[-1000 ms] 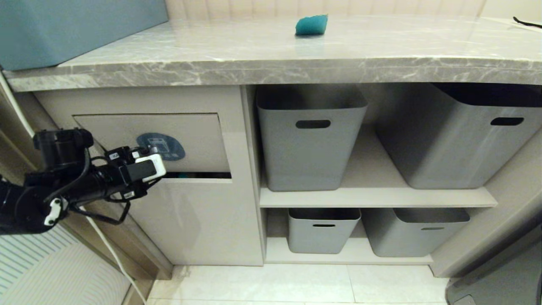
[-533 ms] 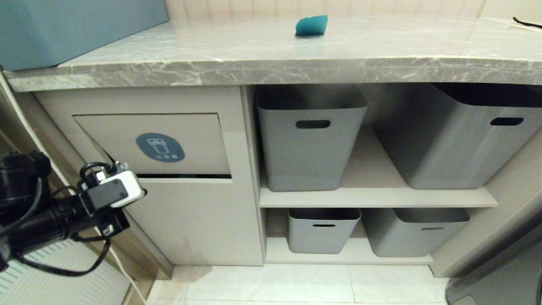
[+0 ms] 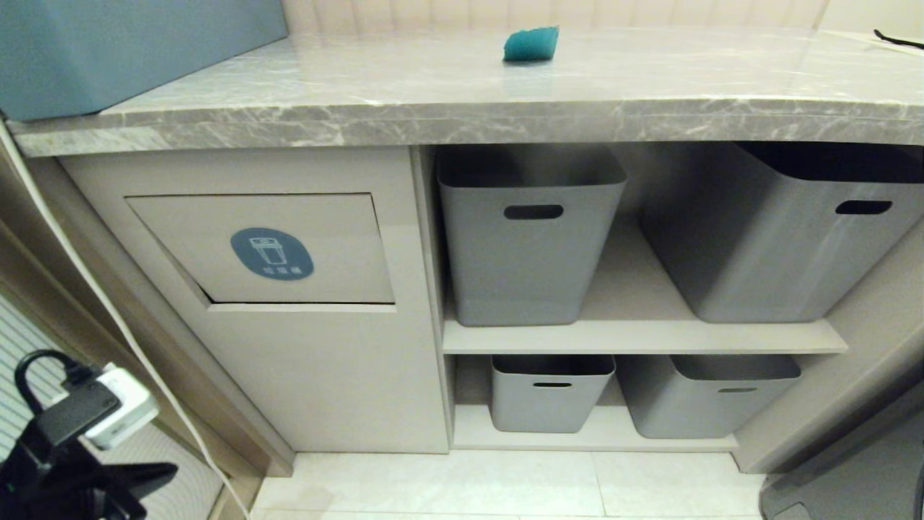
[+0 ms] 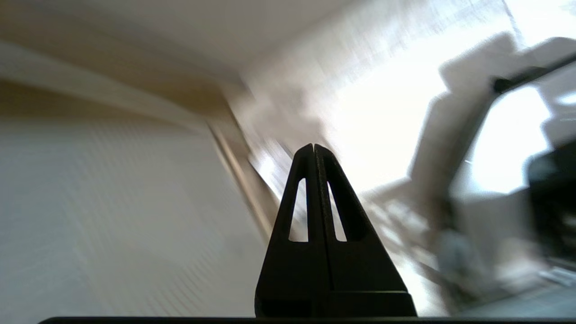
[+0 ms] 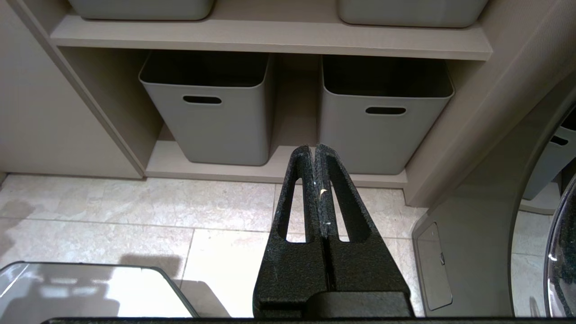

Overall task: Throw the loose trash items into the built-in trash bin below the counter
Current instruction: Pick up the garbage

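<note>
Left gripper [image 4: 313,148] low at the robot's left, near the pale tiled floor [image 3: 505,484], fingers pressed together on nothing; in the head view its wrist housing and fingers show, down in the corner. Right gripper [image 5: 313,150] parked over the floor tiles, pinched together and empty too, aimed at two small grey tubs [image 5: 211,112] on the bottom shelf. Beyond, the built-in trash bin [image 3: 289,249]: beige cabinet front, flap sitting flush, blue oval sticker with white bin icon. Larger grey tubs on the upper shelf just beside it. Above, the counter [image 3: 462,123], a glossy grey marble slab with white veins. Teal wedge piece [image 3: 531,43] lies toward its back edge, well apart from either gripper. No bottle seen anywhere. Judged step: between items, one piece left to fetch. Next move likely calls for a gripper to rise to the counter, spread, and reach far back for the wedge. Blue-grey box [image 3: 137,50] at the counter's left end.
</note>
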Robot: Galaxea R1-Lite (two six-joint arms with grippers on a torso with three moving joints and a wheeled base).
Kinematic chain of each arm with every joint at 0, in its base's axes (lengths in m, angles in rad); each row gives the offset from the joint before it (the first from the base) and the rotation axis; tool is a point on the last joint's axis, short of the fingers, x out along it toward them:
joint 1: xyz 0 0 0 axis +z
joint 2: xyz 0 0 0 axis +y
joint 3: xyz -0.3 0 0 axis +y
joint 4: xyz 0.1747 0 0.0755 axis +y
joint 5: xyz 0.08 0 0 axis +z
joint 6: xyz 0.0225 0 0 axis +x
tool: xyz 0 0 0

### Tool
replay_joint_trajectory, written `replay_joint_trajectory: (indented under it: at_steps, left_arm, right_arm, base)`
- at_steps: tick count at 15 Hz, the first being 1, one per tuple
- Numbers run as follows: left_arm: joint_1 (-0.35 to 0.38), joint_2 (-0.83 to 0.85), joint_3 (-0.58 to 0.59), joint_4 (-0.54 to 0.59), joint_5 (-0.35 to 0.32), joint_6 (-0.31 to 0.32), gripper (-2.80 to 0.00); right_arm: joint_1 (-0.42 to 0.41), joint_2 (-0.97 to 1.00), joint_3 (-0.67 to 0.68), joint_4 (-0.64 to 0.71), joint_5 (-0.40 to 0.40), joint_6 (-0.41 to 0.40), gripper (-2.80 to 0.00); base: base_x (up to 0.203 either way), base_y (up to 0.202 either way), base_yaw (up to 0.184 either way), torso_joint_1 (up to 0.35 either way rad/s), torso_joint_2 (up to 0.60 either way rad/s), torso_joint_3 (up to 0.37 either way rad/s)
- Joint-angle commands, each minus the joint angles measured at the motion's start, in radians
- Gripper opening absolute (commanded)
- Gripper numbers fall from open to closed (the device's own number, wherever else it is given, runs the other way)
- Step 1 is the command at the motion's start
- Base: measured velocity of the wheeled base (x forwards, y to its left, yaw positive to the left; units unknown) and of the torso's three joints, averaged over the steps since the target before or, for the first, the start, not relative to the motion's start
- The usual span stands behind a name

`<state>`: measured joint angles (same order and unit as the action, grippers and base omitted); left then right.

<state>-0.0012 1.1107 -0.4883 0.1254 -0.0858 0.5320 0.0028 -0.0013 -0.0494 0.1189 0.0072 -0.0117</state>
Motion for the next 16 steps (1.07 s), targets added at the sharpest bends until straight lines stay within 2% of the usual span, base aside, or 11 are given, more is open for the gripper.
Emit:
replay_joint_trajectory:
  at_steps: [1,3,5,8,10,12,14,16]
  left_arm:
    - [-0.005,-0.113,0.032,0.114,0.023,-0.262,-2.8]
    - [-0.009,-0.195,0.074,0.049,0.032,-0.44,-2.8]
    - [0.001,-0.305,0.131,-0.035,0.054,-0.491,-2.8]
    - [0.009,-0.497,0.293,-0.144,0.147,-0.502,-2.8]
    - [0.012,-0.647,0.373,-0.174,0.176,-0.477,-2.8]
    - [0.036,-0.807,0.433,-0.185,0.144,-0.431,-2.8]
    - [0.045,-0.864,0.487,-0.183,0.097,-0.406,-2.8]
    - [0.027,-0.914,0.487,-0.103,0.071,-0.417,-2.8]
  right_arm:
    - [0.0,0.001,0.0,0.001,0.0,-0.001,-2.8]
    - [0.0,0.001,0.0,0.001,0.0,-0.001,-2.8]
    - [0.0,0.0,0.0,0.001,0.0,-0.001,-2.8]
    - [0.0,0.0,0.0,0.001,0.0,-0.001,-2.8]
    - [0.0,0.0,0.0,0.001,0.0,-0.001,-2.8]
    - [0.0,0.0,0.0,0.001,0.001,-0.001,-2.8]
    - [0.0,0.0,0.0,0.001,0.0,-0.001,-2.8]
    - [0.0,0.0,0.0,0.001,0.0,-0.001,-2.8]
  base:
    - [0.0,0.0,0.0,0.0,0.0,0.0]
    - [0.0,0.0,0.0,0.0,0.0,0.0]
    - [0.0,0.0,0.0,0.0,0.0,0.0]
    - [0.0,0.0,0.0,0.0,0.0,0.0]
    - [0.0,0.0,0.0,0.0,0.0,0.0]
    - [0.0,0.0,0.0,0.0,0.0,0.0]
    - [0.0,0.0,0.0,0.0,0.0,0.0]
    - [0.0,0.0,0.0,0.0,0.0,0.0]
